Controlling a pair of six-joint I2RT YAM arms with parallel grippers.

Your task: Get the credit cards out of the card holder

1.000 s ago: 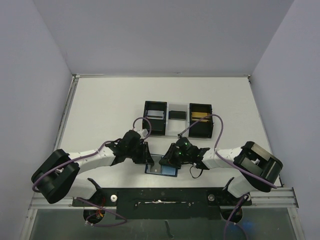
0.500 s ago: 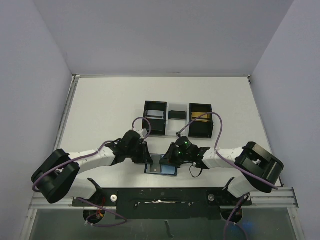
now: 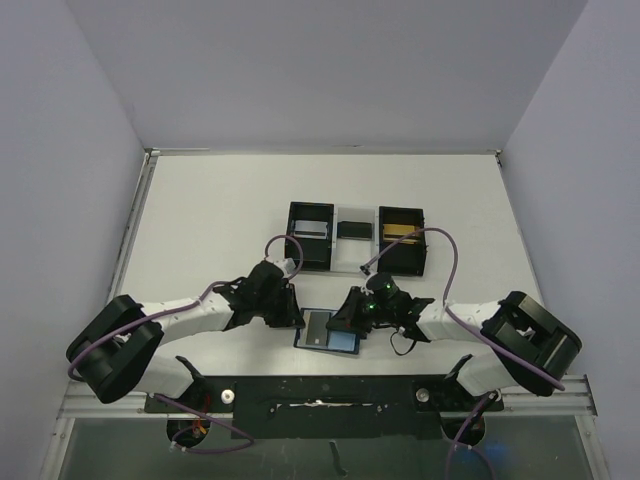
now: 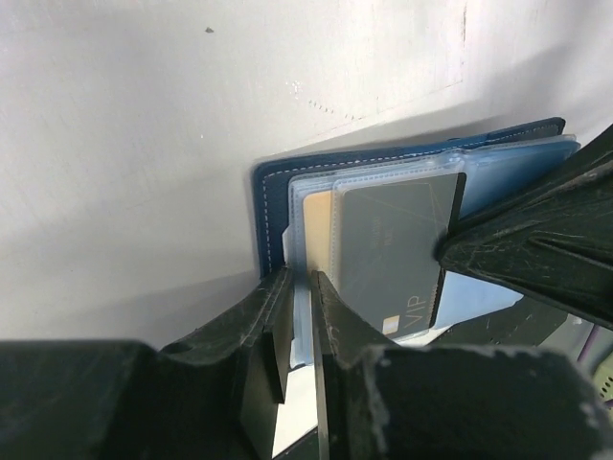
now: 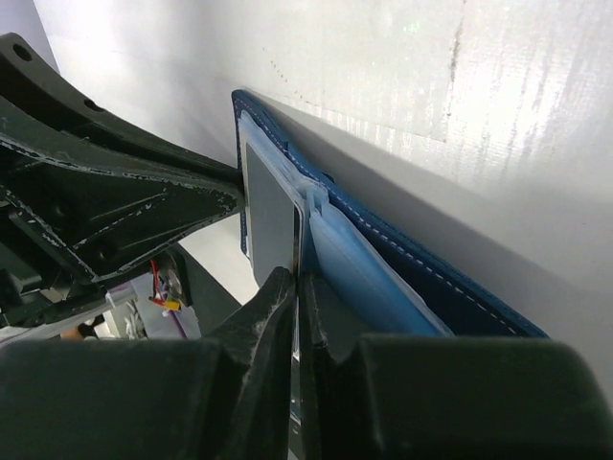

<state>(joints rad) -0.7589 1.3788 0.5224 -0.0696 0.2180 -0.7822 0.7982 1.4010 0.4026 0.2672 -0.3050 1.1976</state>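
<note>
The card holder point(image 3: 340, 343), a dark blue wallet, lies open on the table between my two grippers. In the left wrist view its clear pockets hold a dark grey credit card point(image 4: 397, 244) marked VIP, with a gold card point(image 4: 318, 225) tucked behind it. My left gripper point(image 4: 299, 287) is pinched on the holder's left pocket edge. My right gripper point(image 5: 298, 280) is shut on the edge of the grey card point(image 5: 268, 206), beside the blue cover point(image 5: 431, 278). From above, the left gripper point(image 3: 298, 318) and right gripper point(image 3: 347, 322) flank the grey card point(image 3: 320, 327).
At the back stand two black open-top boxes joined by a white tray point(image 3: 352, 250). The left box point(image 3: 310, 236) holds a silver card and the right box point(image 3: 401, 240) a gold one. A dark card lies on the tray. Purple cables loop over both arms.
My right jaws have closed onto the grey card's edge and the right arm has shifted slightly right. The left jaws have tightened a little on the holder.
</note>
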